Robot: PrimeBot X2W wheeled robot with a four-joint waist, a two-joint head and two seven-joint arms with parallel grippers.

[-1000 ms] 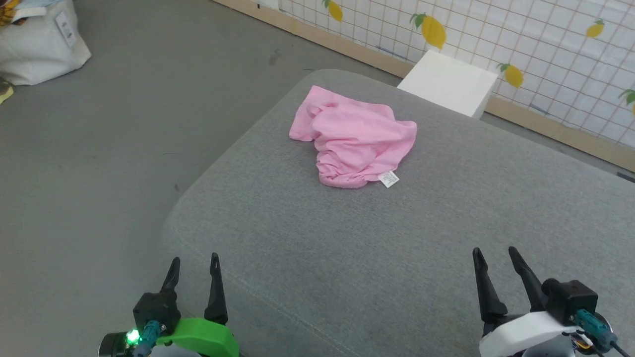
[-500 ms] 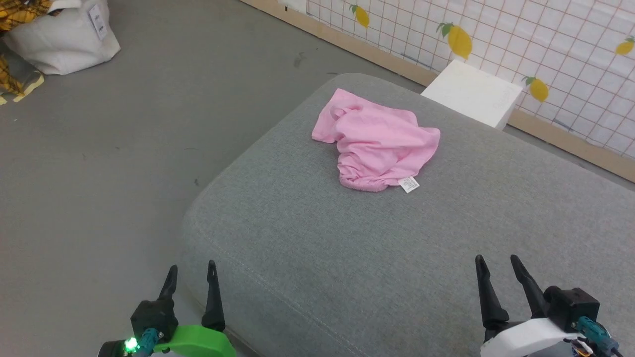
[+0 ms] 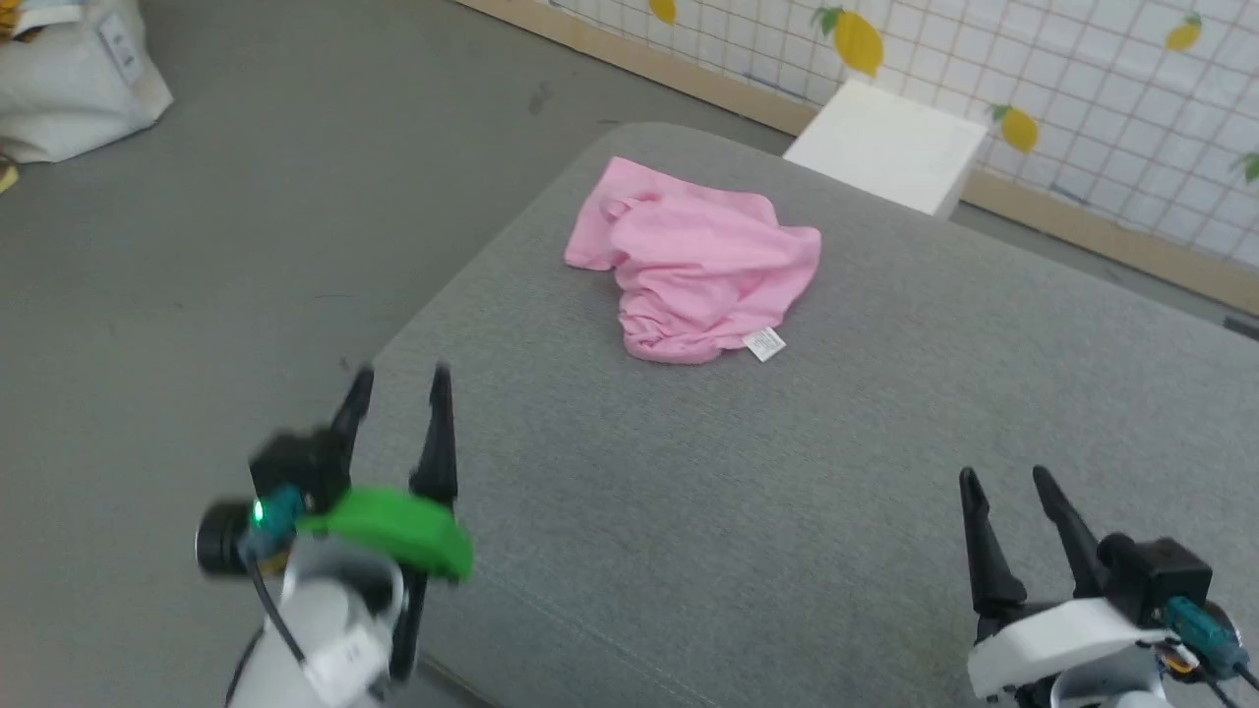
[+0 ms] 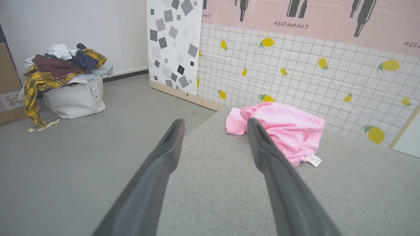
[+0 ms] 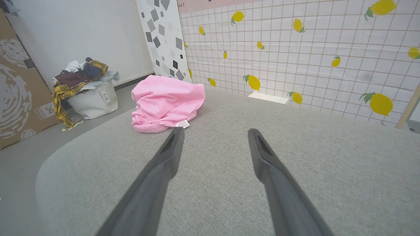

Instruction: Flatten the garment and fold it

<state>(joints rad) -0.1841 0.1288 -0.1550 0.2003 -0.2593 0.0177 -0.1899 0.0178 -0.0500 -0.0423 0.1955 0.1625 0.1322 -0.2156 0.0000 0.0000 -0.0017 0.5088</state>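
The pink garment [image 3: 698, 265] lies crumpled on the far left part of the grey cushioned surface [image 3: 787, 492], its gathered waistband toward me and a small white label [image 3: 764, 344] at its near right corner. It also appears in the left wrist view [image 4: 285, 129] and the right wrist view [image 5: 165, 101]. My left gripper [image 3: 401, 379] is raised over the cushion's left edge, open and empty, well short of the cloth. My right gripper [image 3: 1006, 480] hovers open and empty at the lower right, far from the garment.
A white box [image 3: 885, 147] stands beyond the cushion by the lemon-patterned wall [image 3: 1082, 98]. A white bag of clothes [image 4: 72, 85] sits on the grey floor [image 3: 197, 246] at the far left. A cardboard box [image 5: 19, 85] stands beside it.
My left gripper has risen and moved forward toward the cushion's left edge. The right gripper has shifted slightly forward. The camera has moved; the garment lies as before.
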